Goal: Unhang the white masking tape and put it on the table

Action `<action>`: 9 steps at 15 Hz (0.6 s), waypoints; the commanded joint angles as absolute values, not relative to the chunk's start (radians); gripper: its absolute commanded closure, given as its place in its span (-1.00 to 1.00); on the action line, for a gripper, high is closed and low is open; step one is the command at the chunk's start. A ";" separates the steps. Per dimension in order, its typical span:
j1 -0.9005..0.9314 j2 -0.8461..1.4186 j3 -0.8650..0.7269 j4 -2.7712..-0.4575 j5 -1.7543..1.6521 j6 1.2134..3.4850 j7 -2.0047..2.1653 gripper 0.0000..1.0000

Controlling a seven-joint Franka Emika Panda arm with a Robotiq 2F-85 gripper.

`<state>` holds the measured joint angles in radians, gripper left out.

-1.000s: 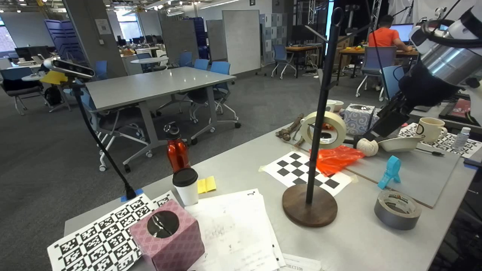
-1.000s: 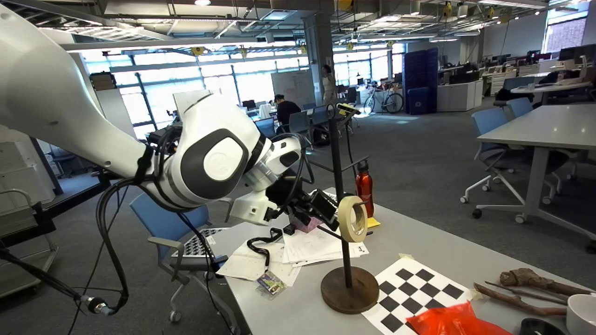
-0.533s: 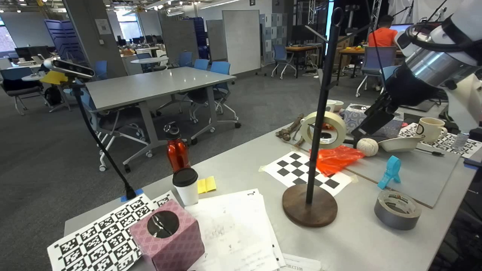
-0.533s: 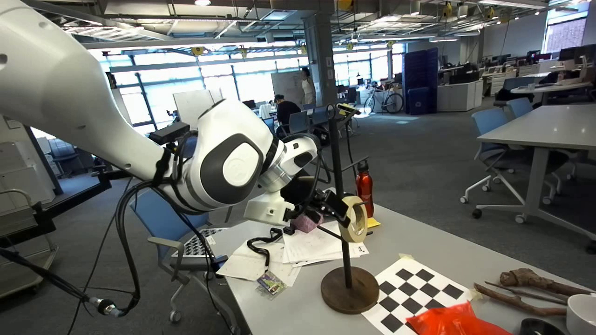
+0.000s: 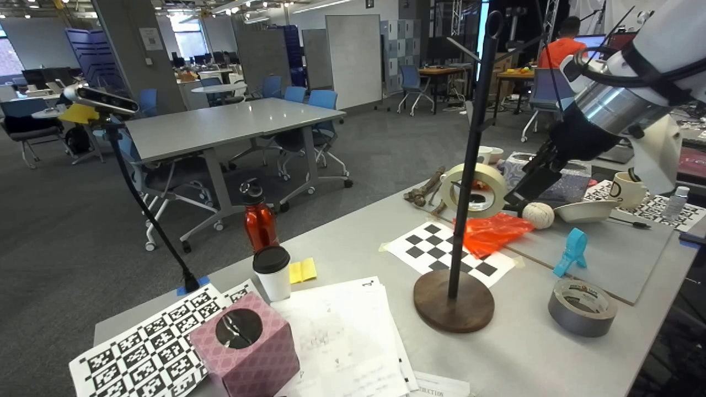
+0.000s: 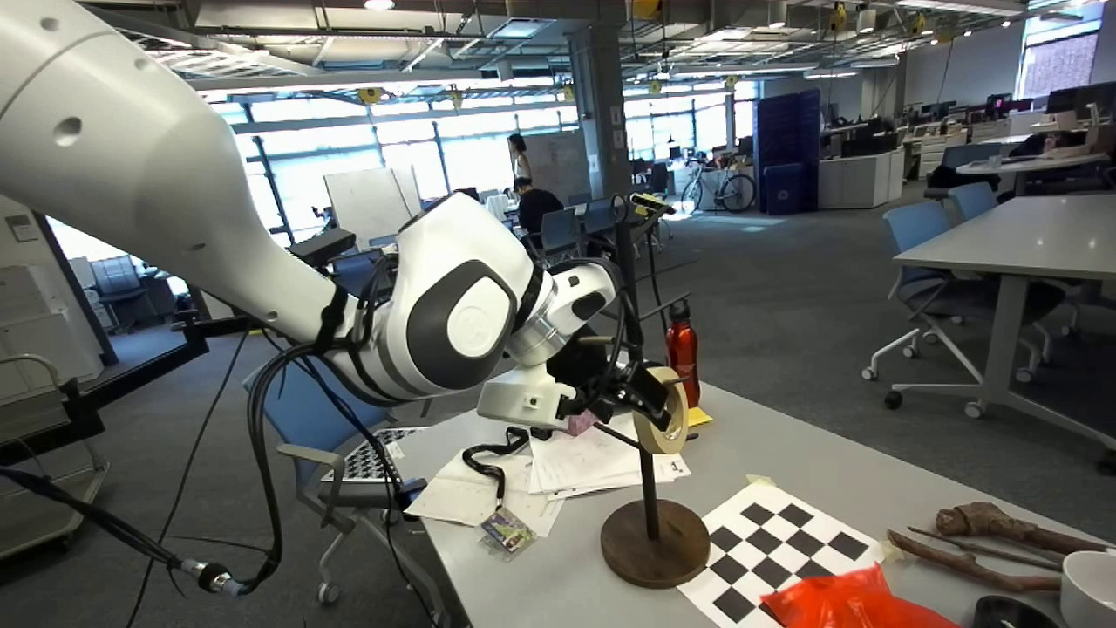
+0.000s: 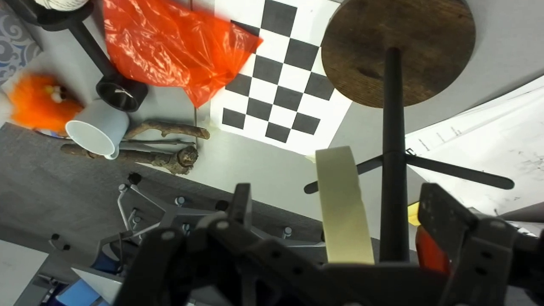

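The white masking tape (image 5: 486, 172) hangs as a cream ring on a side peg of the black pole stand (image 5: 468, 220). It also shows in an exterior view (image 6: 650, 440) and edge-on in the wrist view (image 7: 343, 204). My gripper (image 7: 340, 202) is open. In the wrist view both the tape and the pole (image 7: 393, 127) lie between its spread fingers, with gaps at both sides. In an exterior view a finger of the gripper (image 6: 645, 406) covers part of the ring. The table (image 5: 529, 353) lies below, also seen in an exterior view (image 6: 540, 597).
The stand's round wooden base (image 5: 453, 302) is on the table, and more pegs stick out higher up. Around it are a grey tape roll (image 5: 582, 311), a blue clip (image 5: 572, 253), red plastic (image 5: 491, 234), a checkerboard sheet (image 5: 424, 251), papers (image 5: 342, 342) and a pink box (image 5: 265, 353).
My gripper has moved steadily closer to the hanging tape, so its finger now overlaps the ring in an exterior view. The tape and the stand have not moved.
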<state>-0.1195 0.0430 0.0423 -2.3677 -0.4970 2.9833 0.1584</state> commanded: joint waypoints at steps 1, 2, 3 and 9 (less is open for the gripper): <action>-0.125 0.089 0.043 -2.329 -0.488 3.021 0.122 -0.91; -0.125 0.093 0.043 -2.325 -0.489 3.022 0.121 -0.57; -0.126 0.098 0.043 -2.321 -0.489 3.022 0.122 -0.42; -0.127 0.107 0.042 -2.311 -0.495 3.018 0.124 0.41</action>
